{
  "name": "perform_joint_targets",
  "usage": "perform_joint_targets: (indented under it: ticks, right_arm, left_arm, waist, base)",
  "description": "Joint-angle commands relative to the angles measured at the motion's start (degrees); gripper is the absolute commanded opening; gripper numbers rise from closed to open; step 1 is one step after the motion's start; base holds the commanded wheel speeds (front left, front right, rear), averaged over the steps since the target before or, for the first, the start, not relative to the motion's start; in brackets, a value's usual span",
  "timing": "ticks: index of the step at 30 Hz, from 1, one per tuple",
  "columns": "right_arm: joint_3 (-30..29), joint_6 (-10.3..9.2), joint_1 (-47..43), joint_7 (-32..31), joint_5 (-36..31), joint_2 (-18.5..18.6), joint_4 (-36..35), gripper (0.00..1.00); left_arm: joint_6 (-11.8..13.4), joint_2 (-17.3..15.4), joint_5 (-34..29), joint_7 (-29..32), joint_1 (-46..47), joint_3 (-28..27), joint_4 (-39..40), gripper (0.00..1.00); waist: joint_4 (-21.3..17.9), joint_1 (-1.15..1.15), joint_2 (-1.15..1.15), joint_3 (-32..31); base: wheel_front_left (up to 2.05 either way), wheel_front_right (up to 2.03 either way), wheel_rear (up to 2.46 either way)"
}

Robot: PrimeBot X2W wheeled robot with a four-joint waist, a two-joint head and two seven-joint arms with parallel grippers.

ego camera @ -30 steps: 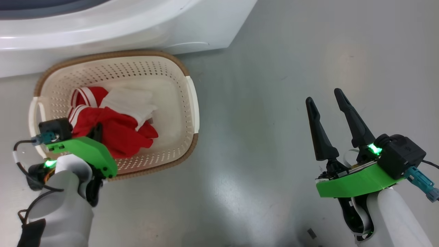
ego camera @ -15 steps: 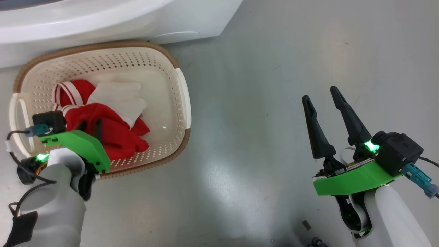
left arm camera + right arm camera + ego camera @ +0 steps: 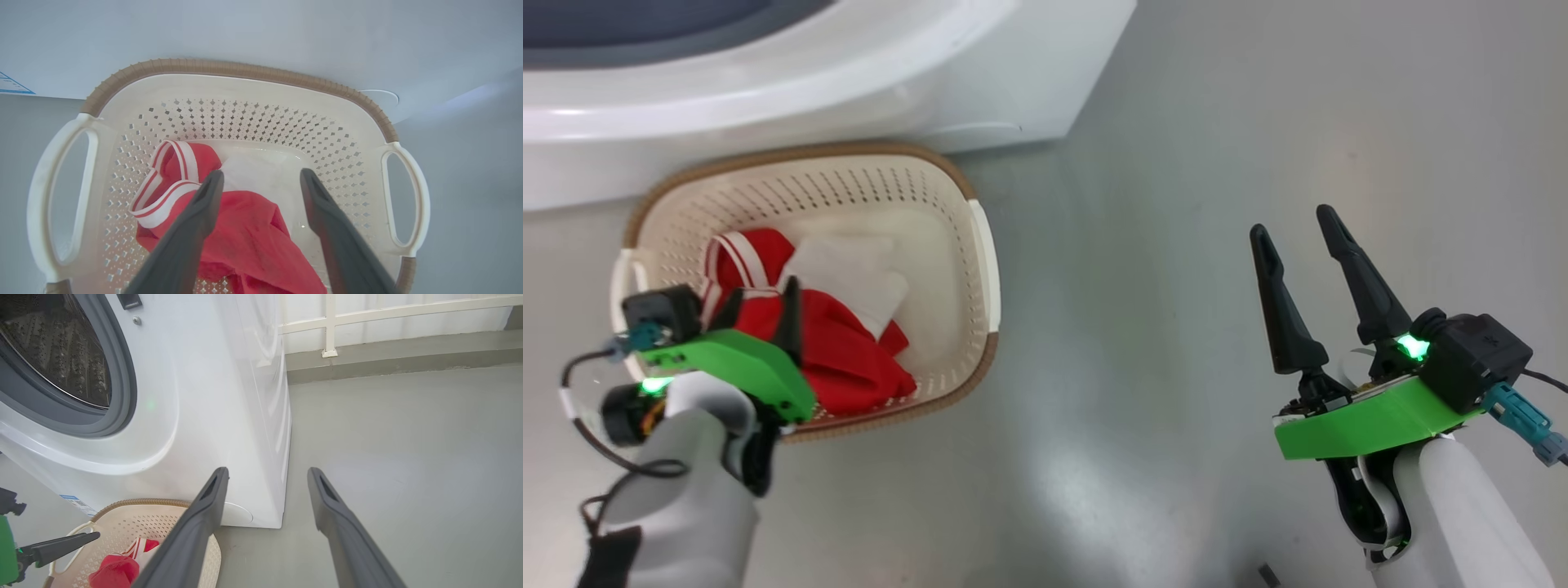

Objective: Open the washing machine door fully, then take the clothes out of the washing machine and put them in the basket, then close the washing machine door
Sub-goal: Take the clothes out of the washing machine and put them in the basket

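The clothes [image 3: 245,232] lie in a red and white heap inside the basket [image 3: 245,67]. On my left wrist camera they sit toward its six o'clock wall, with the striped band at the heap's ten o'clock edge. My left gripper [image 3: 261,175] hangs just over them with its fingers spread wide and nothing between them. I cannot tell whether the tips brush the cloth.

From the head camera, the basket stands on the floor [image 3: 1176,245] at about ten o'clock. It is just in front of the washing machine [image 3: 931,90], which runs across twelve o'clock. My right gripper [image 3: 1294,224] is at four o'clock, also wide and empty, over bare floor and well apart from the basket.

On progress, my right wrist camera looks into the machine's mouth at its ten o'clock. The grey ring [image 3: 122,396] and steel drum [image 3: 61,347] are uncovered, so I judge the opening step done. The part of the drum I can see has no cloth in it, but much of it is out of frame. I'd call the unloading finished or close to it, pending a look inside. Closing the door is left, and I cannot tell from here where the door stands.
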State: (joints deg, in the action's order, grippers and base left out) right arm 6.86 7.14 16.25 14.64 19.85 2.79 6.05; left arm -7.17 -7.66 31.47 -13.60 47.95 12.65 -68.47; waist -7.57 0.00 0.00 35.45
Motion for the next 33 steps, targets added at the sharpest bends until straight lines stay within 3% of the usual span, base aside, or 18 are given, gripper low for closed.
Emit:
perform_joint_targets:
  ticks: [1, 12, 27, 33]
  right_arm:
    - [0.9, 0.35, -1.5, 0.4, -0.9, 0.1, -0.8, 1.0]
    - [0.2, 0.35, -3.4, 0.4, -3.1, 0.1, 1.3, 1.0]
    - [-1.4, 0.35, -6.3, 0.4, -4.9, 0.1, 3.3, 1.0]
    - [-3.4, 0.35, -8.0, 0.4, -6.8, 0.1, 2.8, 1.0]
  left_arm:
    - [-0.3, -1.2, 1.0, -1.0, -2.8, -0.1, 2.5, 1.0]
    - [-0.3, -0.5, 1.3, -1.4, -11.9, 1.2, 16.3, 1.0]
    - [0.7, 1.3, -7.9, -1.4, -28.4, -10.5, 42.8, 1.0]
    - [0.5, 2.2, -11.6, -1.4, -34.7, -12.8, 50.7, 1.0]
  waist:
    - [1.6, 0.0, 0.0, -3.1]
    - [4.1, 0.0, 0.0, -12.5]
    - [5.1, 0.0, 0.0, -23.9]
    - [4.4, 0.0, 0.0, -27.7]
  base:
    - [0.0, 0.0, 0.0]
    - [0.0, 0.0, 0.0]
    - [0.0, 0.0, 0.0]
    - [0.0, 0.0, 0.0]
